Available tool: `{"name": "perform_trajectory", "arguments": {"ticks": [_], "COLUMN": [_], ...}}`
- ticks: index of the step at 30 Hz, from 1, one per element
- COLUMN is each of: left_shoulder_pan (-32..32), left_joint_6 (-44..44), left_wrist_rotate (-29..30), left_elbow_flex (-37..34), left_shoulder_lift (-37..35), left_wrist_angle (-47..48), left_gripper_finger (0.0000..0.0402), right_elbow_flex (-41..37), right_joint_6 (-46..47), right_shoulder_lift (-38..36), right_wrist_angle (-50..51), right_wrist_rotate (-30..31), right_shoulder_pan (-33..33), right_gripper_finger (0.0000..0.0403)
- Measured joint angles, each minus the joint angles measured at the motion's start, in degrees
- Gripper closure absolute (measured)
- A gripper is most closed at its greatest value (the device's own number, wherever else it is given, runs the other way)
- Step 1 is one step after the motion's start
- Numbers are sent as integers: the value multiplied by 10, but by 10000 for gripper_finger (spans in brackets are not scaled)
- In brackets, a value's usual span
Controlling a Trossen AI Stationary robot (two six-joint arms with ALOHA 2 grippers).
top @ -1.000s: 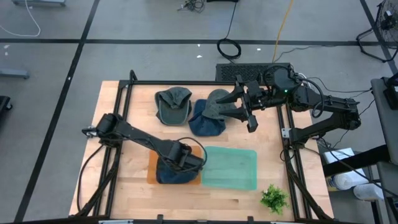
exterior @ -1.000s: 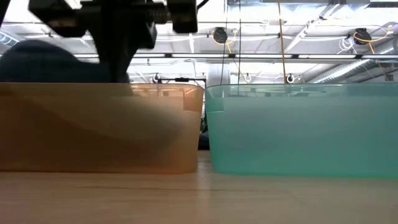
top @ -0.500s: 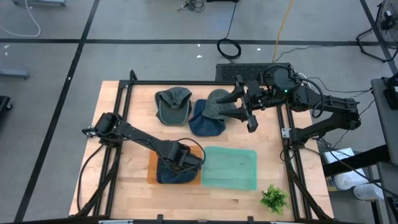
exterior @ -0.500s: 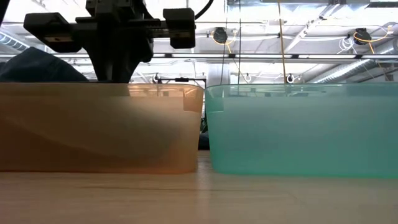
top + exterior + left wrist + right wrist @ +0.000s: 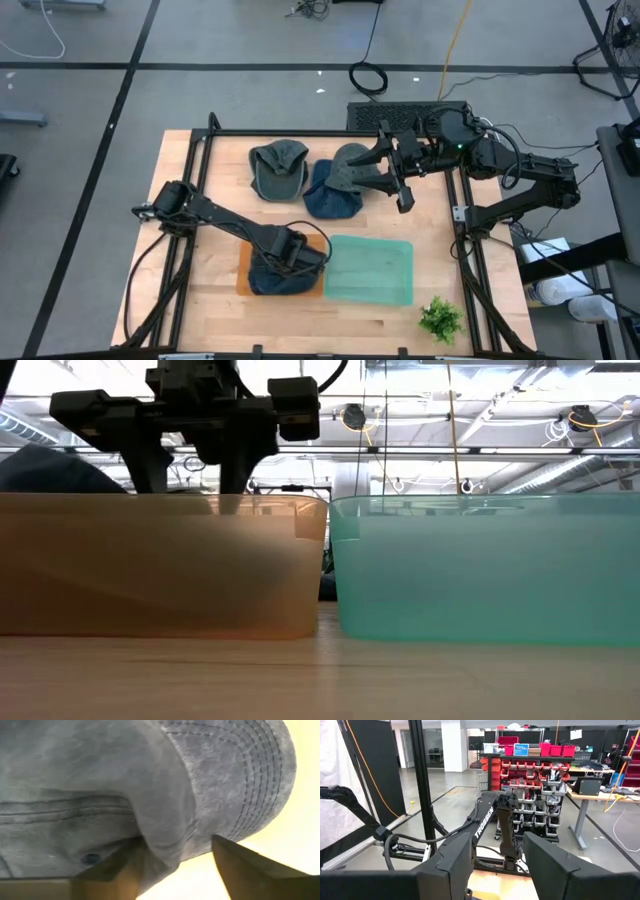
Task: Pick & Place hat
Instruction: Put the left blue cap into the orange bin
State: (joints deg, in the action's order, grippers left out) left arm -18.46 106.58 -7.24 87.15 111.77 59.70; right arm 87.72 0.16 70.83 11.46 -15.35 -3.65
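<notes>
Since the earlier frames, the left pincer point(image 5: 190, 475) has been spread apart over the orange bin point(image 5: 243, 272), where before its fingers were pressed together; the dark blue hat has also sunk lower into the bin.

Dark blue hat point(image 5: 272, 276): lodged in the orange bin, near the table's front edge, left of centre. In the left wrist view its grey-blue brim point(image 5: 240, 775) is seen between the parted fingers point(image 5: 250, 870), which no longer pinch it.

Teal bin point(image 5: 370, 268): set just beside the orange bin, toward the right edge of the table point(image 5: 200, 300).

Olive hat point(image 5: 279, 168) and a second blue hat point(image 5: 330, 195): laid near the back edge, just beside one another.

Grey hat point(image 5: 350, 165): found at the right pincer point(image 5: 385, 180), near the back edge; the fingers are held partly apart, and the hat is not gripped.

Green plant sprig point(image 5: 440, 318): placed at the front right corner.
</notes>
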Motion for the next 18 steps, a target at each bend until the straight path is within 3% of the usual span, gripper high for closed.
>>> {"name": "perform_trajectory", "arguments": {"ticks": [8,12,18], "left_shoulder_pan": [5,13,31], "left_joint_6": [-66,-82,-147], "left_wrist_rotate": [-14,-28,-3], "left_elbow_flex": [2,2,3], "left_shoulder_lift": [-3,-20,-66], "left_wrist_angle": [2,2,10], "left_gripper_finger": [70,53,48], "right_elbow_flex": [0,0,0], "right_joint_6": [-6,-18,-19], "right_shoulder_lift": [0,0,0], "right_wrist_angle": [0,0,0], "right_wrist_rotate": [0,0,0], "right_shoulder_pan": [0,0,0], "right_gripper_finger": [232,232,232]}}
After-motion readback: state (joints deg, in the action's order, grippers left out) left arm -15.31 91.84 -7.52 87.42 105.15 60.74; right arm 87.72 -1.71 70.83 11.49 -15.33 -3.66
